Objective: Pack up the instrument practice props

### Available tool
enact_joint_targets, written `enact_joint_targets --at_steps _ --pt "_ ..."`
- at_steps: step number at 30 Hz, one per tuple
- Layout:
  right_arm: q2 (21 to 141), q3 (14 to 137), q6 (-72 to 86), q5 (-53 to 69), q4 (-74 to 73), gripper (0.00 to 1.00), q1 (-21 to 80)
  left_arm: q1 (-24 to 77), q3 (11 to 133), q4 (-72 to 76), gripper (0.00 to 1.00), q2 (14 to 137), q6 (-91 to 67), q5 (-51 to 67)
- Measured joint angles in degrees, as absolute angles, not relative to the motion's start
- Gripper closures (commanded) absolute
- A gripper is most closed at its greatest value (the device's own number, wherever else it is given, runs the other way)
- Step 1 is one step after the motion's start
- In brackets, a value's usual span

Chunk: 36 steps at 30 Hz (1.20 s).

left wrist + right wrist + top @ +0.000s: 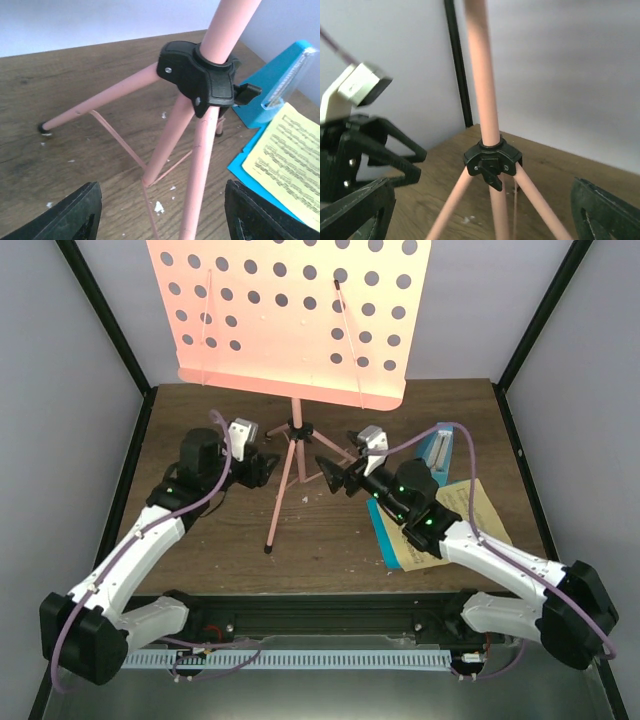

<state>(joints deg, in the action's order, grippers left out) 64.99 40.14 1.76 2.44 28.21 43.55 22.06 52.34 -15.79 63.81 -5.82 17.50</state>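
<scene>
The salmon-pink music stand stands upright mid-table, its hole-punched desk high at the back and its black tripod hub below. My left gripper is open just left of the legs; in the left wrist view one pink leg runs through the wide gap, touching neither finger. My right gripper is open on the stand's right, facing the hub, with nothing between its fingers. The blue wedge metronome stands at the right. Yellow and blue music sheets lie under my right arm.
Small white crumbs dot the wooden table around the tripod feet. Black frame posts and grey walls close in the left, right and back sides. A black rail runs along the near edge between the arm bases.
</scene>
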Motion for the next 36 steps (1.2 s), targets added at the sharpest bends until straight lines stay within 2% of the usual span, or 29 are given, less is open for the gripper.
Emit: enact_joint_targets --at_steps 8,14,20,26,32,36 --pt "64.34 40.71 32.99 1.41 24.53 0.04 42.35 22.06 48.49 -13.76 0.28 59.44 -5.04 11.18" --pt "68.42 42.81 56.77 1.96 22.17 0.05 40.51 22.17 47.97 -12.86 0.27 58.94 -4.36 8.93" --pt "74.59 44.66 70.89 5.56 22.31 0.07 38.72 22.59 47.97 -12.82 0.27 58.94 -4.21 8.16" --pt "78.54 47.62 77.62 8.32 23.29 0.09 38.33 23.24 47.97 -12.82 0.26 58.94 -4.19 7.94" --pt "82.89 50.30 83.26 10.50 27.29 0.19 38.33 24.34 47.97 -12.88 0.26 58.94 -4.01 7.79" --pt "86.28 51.55 85.32 11.31 28.01 0.34 38.33 25.17 47.97 -12.93 0.26 58.94 -3.75 7.49"
